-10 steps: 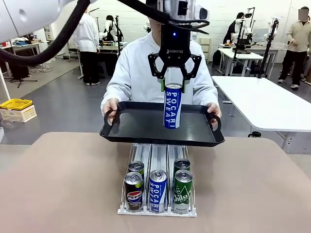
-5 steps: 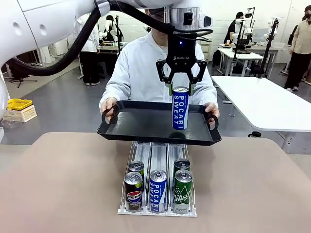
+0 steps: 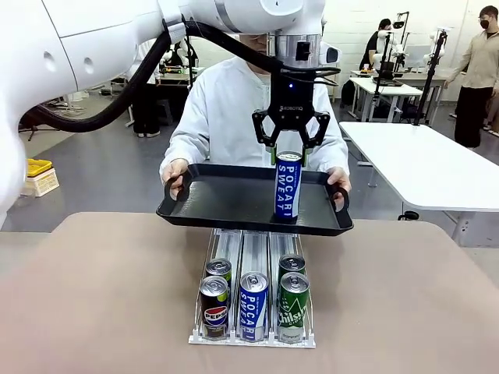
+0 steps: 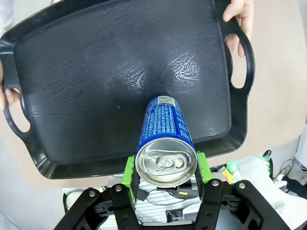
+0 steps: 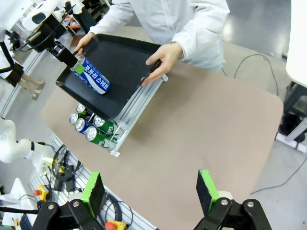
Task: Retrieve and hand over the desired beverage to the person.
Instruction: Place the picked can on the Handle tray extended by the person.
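My left gripper point(image 3: 289, 146) is shut on the top of a blue Pocari Sweat can point(image 3: 288, 187), which stands upright inside a black tray point(image 3: 234, 220). The person point(image 3: 226, 109), in a white jacket, holds the tray by both handles above the table's far edge. In the left wrist view the green pads point(image 4: 128, 171) clamp the can point(image 4: 163, 124) just under its rim, and its base is down at the tray floor point(image 4: 96, 72). My right gripper point(image 5: 150, 191) hangs open high above the table with nothing between its fingers, and the tray point(image 5: 120, 62) is far below it.
A wire rack point(image 3: 253, 336) in front of the tray holds a Pepsi can point(image 3: 214, 305), another Pocari Sweat can point(image 3: 253, 304), a green can point(image 3: 294, 305) and two cans behind. The brown tabletop point(image 3: 101, 312) is bare on both sides. A white table point(image 3: 421, 164) stands at right.
My left gripper has carried the can a little to the right and lower, down into the tray. The person has shifted the tray slightly.
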{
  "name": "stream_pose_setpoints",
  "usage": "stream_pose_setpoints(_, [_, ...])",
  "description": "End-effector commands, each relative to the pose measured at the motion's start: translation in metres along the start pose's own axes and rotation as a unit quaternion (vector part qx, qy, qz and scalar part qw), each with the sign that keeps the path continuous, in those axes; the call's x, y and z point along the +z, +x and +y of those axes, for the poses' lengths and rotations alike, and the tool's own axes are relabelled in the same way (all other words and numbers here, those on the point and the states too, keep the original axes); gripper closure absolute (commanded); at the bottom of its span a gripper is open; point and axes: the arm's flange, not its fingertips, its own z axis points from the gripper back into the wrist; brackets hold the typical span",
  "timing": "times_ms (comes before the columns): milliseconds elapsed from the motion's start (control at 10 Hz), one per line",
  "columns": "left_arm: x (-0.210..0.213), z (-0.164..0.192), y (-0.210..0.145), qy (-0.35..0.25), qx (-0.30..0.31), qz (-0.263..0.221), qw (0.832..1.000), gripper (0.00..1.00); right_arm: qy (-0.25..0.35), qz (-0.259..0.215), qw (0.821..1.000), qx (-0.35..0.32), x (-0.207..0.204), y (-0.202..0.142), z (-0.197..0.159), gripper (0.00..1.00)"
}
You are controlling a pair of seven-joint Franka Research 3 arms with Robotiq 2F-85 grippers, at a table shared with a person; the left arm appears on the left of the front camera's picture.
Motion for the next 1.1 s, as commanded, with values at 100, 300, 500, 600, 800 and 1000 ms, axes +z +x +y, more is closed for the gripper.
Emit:
stream_pose_setpoints(100, [0.0144, -0.0087, 0.0125, 0.010, -0.022, -0.002, 1.000, 0.00, 0.008, -0.006, 1.000, 0.003, -0.0015, 0.0019, -0.0003, 0.00])
stream_pose_setpoints(300, [0.0133, -0.0083, 0.0113, 0.008, -0.024, 0.000, 1.000, 0.00, 0.008, -0.006, 1.000, 0.003, -0.0015, 0.0019, -0.0003, 0.00])
stream_pose_setpoints(500, [0.0135, -0.0075, 0.0106, 0.007, -0.024, 0.000, 1.000, 0.00, 0.008, -0.006, 1.000, 0.003, -0.0015, 0.0019, -0.0003, 0.00])
stream_pose_setpoints(600, [0.0138, -0.0072, 0.0105, 0.007, -0.025, 0.002, 1.000, 0.00, 0.008, -0.006, 1.000, 0.003, -0.0015, 0.0019, -0.0003, 0.00])
stream_pose_setpoints(800, [0.0140, -0.0070, 0.0112, 0.006, -0.025, 0.006, 1.000, 0.00, 0.008, -0.006, 1.000, 0.003, -0.0015, 0.0019, -0.0003, 0.00])
stream_pose_setpoints(1000, [0.0187, -0.0053, 0.0070, 0.002, -0.021, 0.008, 1.000, 0.00, 0.008, -0.006, 1.000, 0.003, -0.0015, 0.0019, -0.0003, 0.00])
